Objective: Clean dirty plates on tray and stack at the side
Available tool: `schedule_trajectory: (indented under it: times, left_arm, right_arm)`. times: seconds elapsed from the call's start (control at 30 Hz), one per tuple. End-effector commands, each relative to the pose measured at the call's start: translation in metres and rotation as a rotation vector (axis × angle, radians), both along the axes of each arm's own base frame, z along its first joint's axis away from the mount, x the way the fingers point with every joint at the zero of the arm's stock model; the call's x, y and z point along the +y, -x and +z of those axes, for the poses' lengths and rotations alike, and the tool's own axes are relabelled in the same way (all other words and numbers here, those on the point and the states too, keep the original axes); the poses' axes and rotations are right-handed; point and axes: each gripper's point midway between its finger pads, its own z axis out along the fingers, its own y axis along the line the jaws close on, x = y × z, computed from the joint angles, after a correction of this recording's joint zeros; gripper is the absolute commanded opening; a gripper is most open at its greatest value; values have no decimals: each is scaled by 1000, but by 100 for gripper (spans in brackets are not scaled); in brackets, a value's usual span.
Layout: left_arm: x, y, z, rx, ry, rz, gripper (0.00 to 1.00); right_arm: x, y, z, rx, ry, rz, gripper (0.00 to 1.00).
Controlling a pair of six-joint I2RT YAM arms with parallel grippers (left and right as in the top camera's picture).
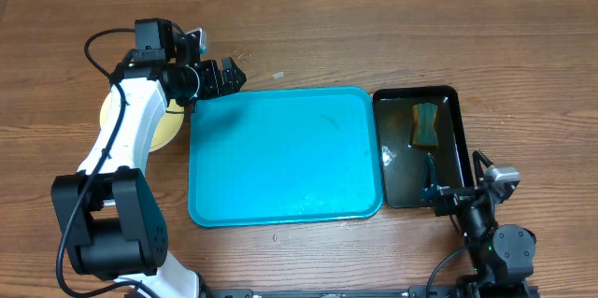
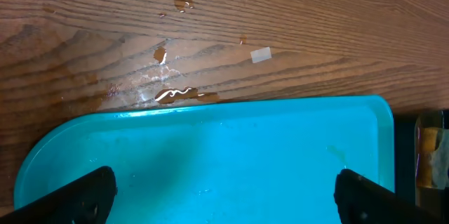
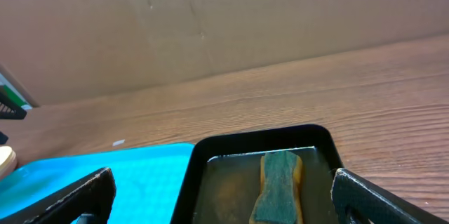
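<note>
Plates (image 1: 173,130): one yellow showing beside one tray (image 1: 280,158). Left end effector (image 1: 224,78), right end effector (image 3: 223,199): gaping, empty.

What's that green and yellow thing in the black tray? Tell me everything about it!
It's a sponge, with a dark green scrubby top on a yellow-orange body, pinched in at the middle. It looks soft and wet. It lies flat in the far part of the black tray, sitting in shallow brownish water. Nothing else touches it.

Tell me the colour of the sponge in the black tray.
Dark green on top, yellow-orange at the sides; the sponge shows best in the right wrist view.
</note>
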Motion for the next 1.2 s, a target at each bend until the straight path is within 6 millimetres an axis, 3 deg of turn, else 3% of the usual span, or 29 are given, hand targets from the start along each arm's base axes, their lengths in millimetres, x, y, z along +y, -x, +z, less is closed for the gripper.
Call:
schedule_trajectory:
  times: [0.0, 0.13, 0.27, 0.37, 0.53, 0.7, 0.83, 1.03, 1.17]
  left_arm:
    - [-3, 0, -3, -3, 1, -25, 100]
    - [-3, 0, -3, -3, 1, -25, 100]
    - [-3, 0, -3, -3, 1, -25, 100]
    - [-3, 0, -3, -3, 1, -25, 100]
    - [-3, 0, -3, -3, 1, -25, 100]
    - [-3, 0, -3, -3, 1, -25, 100]
    - [-3, 0, -3, -3, 1, -25, 100]
    - [-3, 0, -3, -3, 1, -25, 100]
    - [-3, 0, -3, -3, 1, -25, 100]
  right_arm:
    - [-1, 0, 3, -21, 28, -7, 100]
    - [-2, 0, 6, -32, 27, -14, 100]
    - [-4, -2, 24, -122, 38, -26, 100]
    - [7, 0, 39, -233, 157, 38, 100]
    - [17, 2, 34, -252, 291, 95, 100]
    - [13, 1, 25, -230, 377, 85, 100]
    - [5, -1, 7, -137, 337, 57, 100]
    - [1, -2, 7, -131, 311, 37, 100]
    - [-13, -4, 7, -103, 219, -49, 100]
